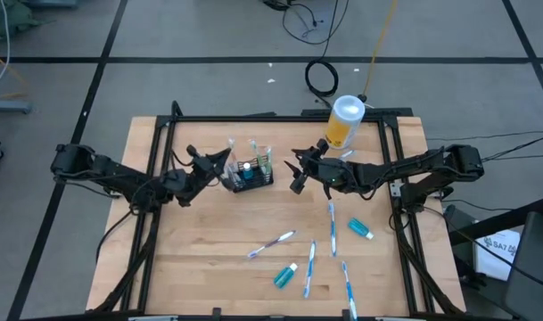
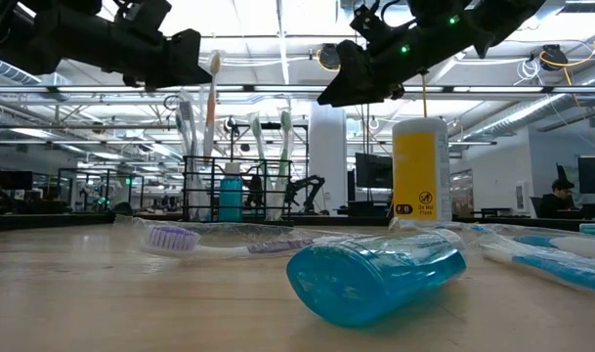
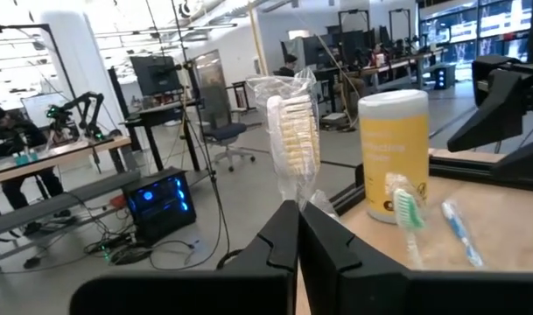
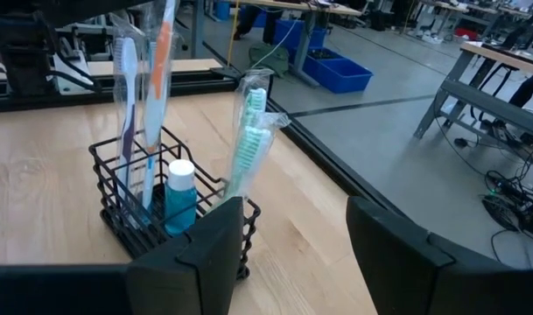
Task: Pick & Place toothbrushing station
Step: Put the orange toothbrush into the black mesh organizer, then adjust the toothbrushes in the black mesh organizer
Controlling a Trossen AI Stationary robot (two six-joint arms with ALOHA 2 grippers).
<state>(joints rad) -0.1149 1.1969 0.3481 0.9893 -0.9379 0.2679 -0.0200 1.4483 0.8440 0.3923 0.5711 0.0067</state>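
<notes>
We see the black wire caddy (image 1: 251, 174) mid-table, already stocked with upright wrapped toothbrushes (image 4: 246, 144) and a teal tube (image 4: 179, 206). Our left gripper (image 1: 219, 163), fingers pressed together, pinches a wrapped toothbrush (image 3: 292, 140) with its lower end already in the caddy, likely about to let go; the right gripper (image 1: 300, 167) waits opposite, fingers spread

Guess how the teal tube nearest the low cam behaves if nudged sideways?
The tube lies on its side on the table with a round body, so it probably rolls. It looks small and plastic, likely light. Its glossy skin may be slippery to pinch.
</notes>
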